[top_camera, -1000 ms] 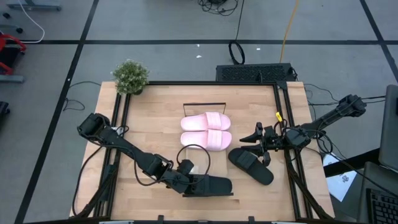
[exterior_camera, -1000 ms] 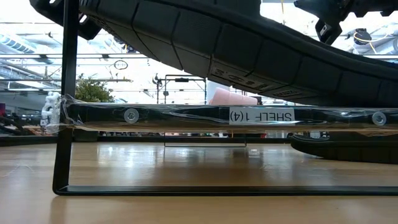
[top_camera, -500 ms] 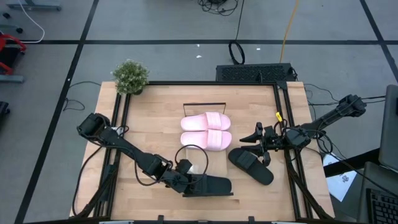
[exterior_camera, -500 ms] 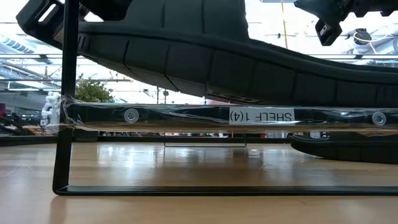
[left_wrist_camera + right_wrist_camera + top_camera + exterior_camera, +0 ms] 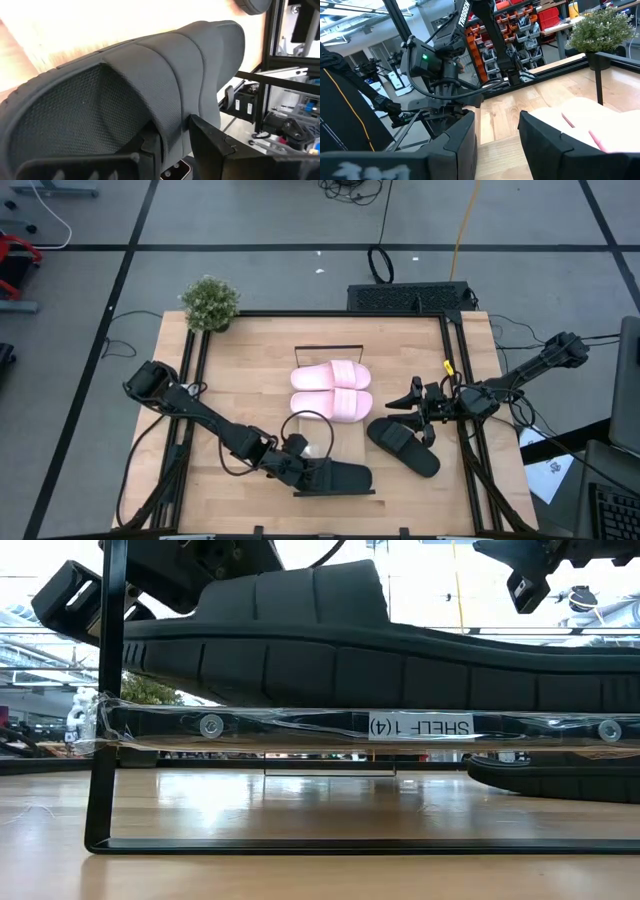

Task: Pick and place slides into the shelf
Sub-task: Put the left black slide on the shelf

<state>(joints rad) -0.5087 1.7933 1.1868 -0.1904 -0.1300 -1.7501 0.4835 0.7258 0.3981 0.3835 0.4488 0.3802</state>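
Observation:
My left gripper is shut on a black slide that lies on the near end of the shelf, sole flat on the board. Two pale pink slides lie side by side farther along the shelf. The second black slide rests sole down on the table, right of the shelf. My right gripper is open and hovers just beyond that slide's far end, touching nothing. My left gripper pinches the black slide's wide strap at its edge, one finger under the strap and the other outside it. The fingers come from the table's left, slanting down. The slide lies level on the shelf board.
A small potted plant stands at the table's far left corner. Black frame rails run along both sides of the table. The shelf's black end bar stands upright at its near end. A cable loop arches over the left arm.
The left gripper has come down a little with the black slide. The slide's raised end has dropped, so it has tipped from slanting above the shelf to lying level on the board. The right arm has kept still.

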